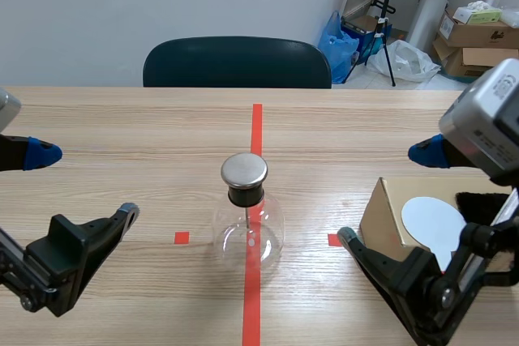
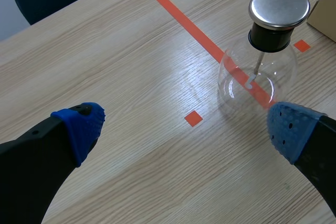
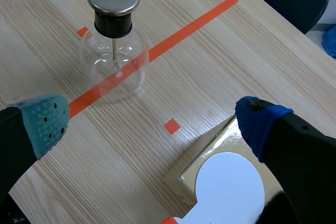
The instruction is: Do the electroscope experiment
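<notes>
Electroscope (image 1: pixel 250 216) stands on the worktop (image 1: pixel 122 127), over the tape line (image 1: pixel 257 127), between the left gripper (image 2: pixel 184 127) and right gripper (image 3: pixel 152 120), both open and empty. A careless sweep could topple its round glass body.

A lab-like workroom — taped wooden bench (image 1: pixel 122 143), dark chair (image 1: pixel 237 61) at top centre, cardboard boxes (image 1: pixel 474 38) upper right beside a blue bag (image 1: pixel 336 38).

Clear glossy glass flask (image 1: pixel 248 237) with brushed metal cap (image 1: pixel 244 169); faintly shiny wood-grain table (image 1: pixel 122 143); glossy cardboard box (image 3: pixel 205 150).
</notes>
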{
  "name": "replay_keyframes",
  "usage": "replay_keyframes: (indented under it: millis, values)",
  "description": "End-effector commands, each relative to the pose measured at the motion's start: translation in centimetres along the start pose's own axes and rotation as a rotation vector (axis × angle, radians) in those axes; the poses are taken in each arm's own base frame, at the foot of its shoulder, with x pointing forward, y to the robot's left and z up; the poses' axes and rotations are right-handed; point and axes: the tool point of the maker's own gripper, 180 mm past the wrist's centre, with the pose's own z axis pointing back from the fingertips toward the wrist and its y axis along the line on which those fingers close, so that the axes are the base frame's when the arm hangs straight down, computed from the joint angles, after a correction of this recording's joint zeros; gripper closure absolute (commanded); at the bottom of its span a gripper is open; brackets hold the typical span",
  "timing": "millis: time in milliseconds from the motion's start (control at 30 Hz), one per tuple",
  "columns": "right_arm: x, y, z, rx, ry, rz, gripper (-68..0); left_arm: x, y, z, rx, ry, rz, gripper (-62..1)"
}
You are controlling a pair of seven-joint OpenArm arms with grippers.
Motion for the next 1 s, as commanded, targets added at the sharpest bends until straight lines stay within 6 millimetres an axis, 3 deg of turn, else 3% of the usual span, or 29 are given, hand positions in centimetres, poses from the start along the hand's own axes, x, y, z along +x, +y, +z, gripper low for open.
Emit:
replay_keyframes:
  millis: [0, 967]
  values:
    - [0.72, -0.5, -0.04, -0.011, -0.024, 0.01, -67.9, 0.86, 0.12, -0.01, 0.005, -0.029, -0.006, -62.3]
    - [0.72, -0.5, -0.04, -0.011, -0.024, 0.01, -67.9, 0.85, 0.15, -0.01, 0.007, -0.028, -0.019, -62.3]
